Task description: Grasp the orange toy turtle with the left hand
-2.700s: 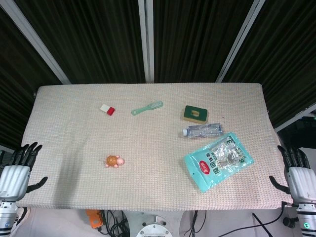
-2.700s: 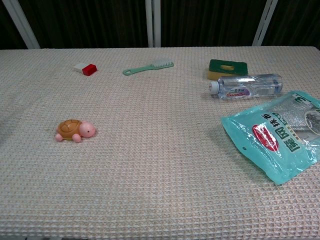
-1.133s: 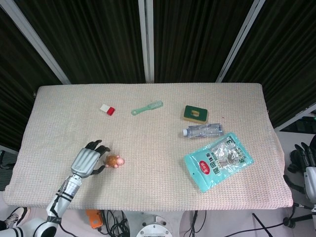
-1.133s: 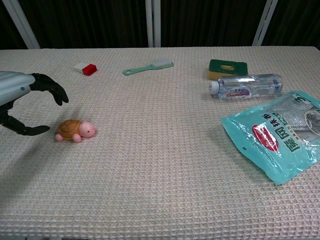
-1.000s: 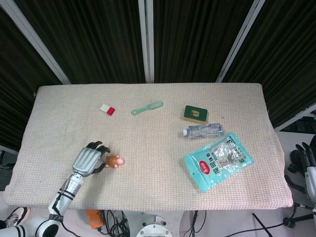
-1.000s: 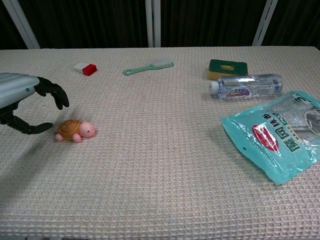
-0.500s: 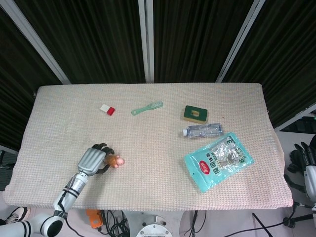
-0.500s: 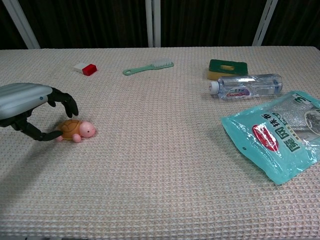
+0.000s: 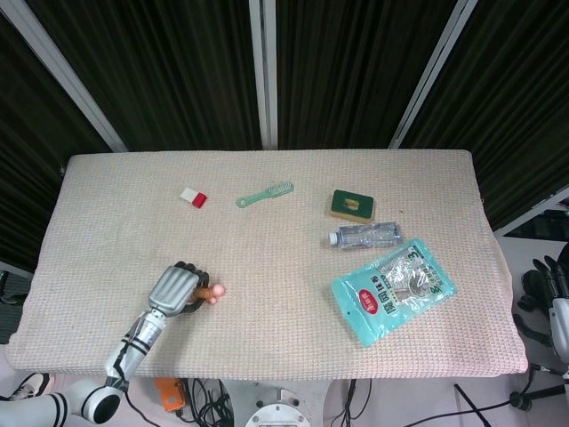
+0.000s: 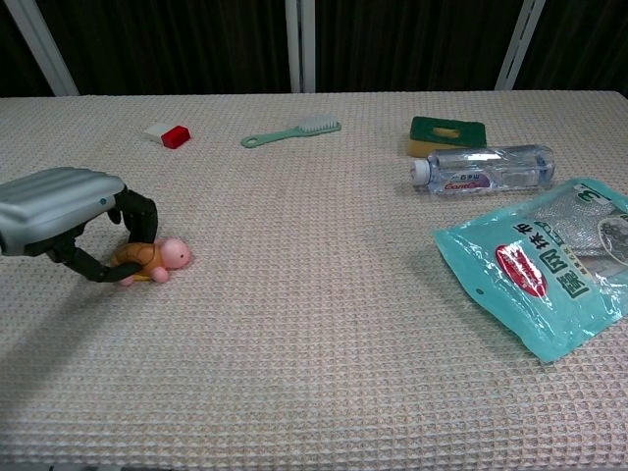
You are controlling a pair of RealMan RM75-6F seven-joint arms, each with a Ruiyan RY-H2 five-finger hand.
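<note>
The orange toy turtle with a pink head lies on the beige woven tablecloth at the front left. My left hand is wrapped around it. Its dark fingers curl over the shell and the thumb presses the near side. In the head view the turtle's pink head and a little of its shell show past the left hand. My right hand hangs off the table's right edge, partly cut off, holding nothing.
A white and red eraser and a green brush lie at the back. A green and yellow sponge, a clear water bottle and a teal packet sit on the right half.
My left hand came in from the table's left edge, reached the turtle and closed its fingers and thumb around the shell. The right hand shifted a little at the right edge.
</note>
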